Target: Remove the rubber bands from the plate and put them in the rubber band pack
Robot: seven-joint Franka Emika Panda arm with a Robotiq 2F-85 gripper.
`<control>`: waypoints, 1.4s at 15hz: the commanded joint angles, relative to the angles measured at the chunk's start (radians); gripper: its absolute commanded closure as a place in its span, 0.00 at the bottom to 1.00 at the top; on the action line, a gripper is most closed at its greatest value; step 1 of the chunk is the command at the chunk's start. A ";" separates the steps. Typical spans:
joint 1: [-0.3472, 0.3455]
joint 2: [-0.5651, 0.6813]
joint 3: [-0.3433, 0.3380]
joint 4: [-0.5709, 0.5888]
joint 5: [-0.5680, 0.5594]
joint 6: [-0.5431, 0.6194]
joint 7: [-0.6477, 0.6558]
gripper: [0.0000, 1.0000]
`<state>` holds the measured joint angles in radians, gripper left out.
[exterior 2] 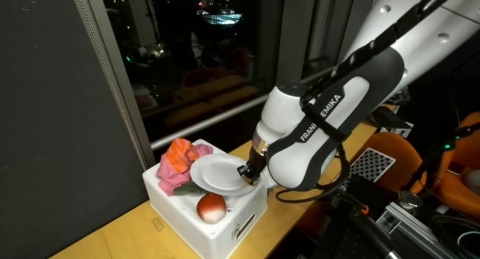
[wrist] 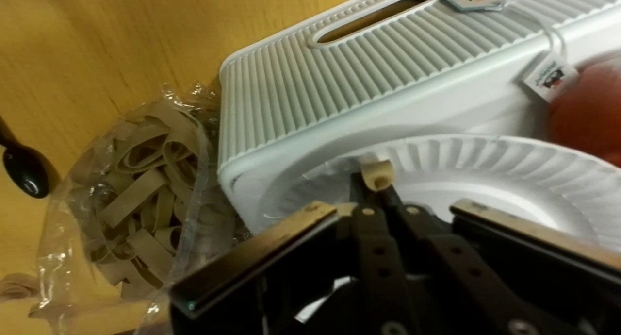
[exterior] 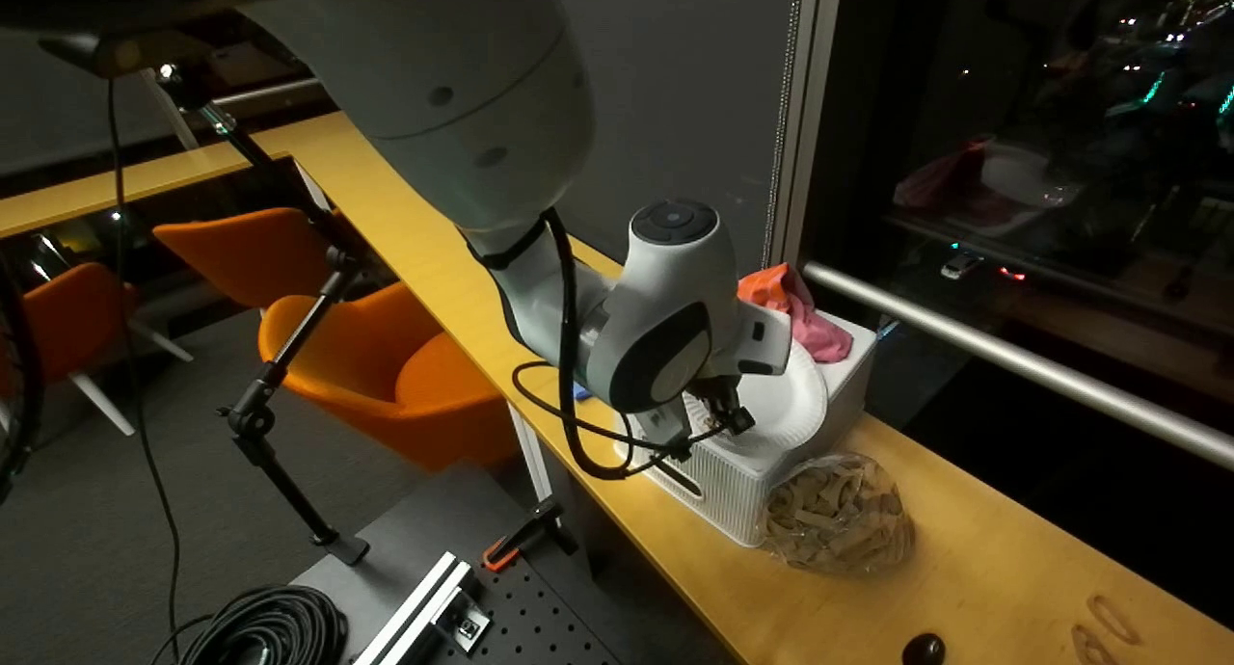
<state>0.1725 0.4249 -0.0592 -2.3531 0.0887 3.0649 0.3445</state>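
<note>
The white plate lies on top of the white bin, and its fluted rim also shows in the wrist view and in an exterior view. My gripper is over the plate's edge, with its fingertips together on a tan rubber band. The band's rolled loop sticks out past the tips. In both exterior views the gripper is low at the plate's rim; whether it touches the plate is unclear. The clear rubber band pack stands on the table against the bin; its bands show in the wrist view.
The white bin also carries a pink-orange cloth, a red-white round fruit and a green item. A black spoon and loose bands lie on the table. A metal rail runs along the window.
</note>
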 commanded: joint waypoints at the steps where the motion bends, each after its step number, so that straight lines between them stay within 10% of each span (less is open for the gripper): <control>1: 0.068 -0.116 -0.112 -0.117 -0.013 -0.009 0.021 0.99; 10: 0.176 -0.087 -0.400 -0.149 -0.100 0.006 0.068 0.99; 21: 0.211 0.135 -0.393 0.058 -0.082 0.035 0.079 0.99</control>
<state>0.3545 0.5027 -0.4228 -2.3377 -0.0016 3.0654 0.4063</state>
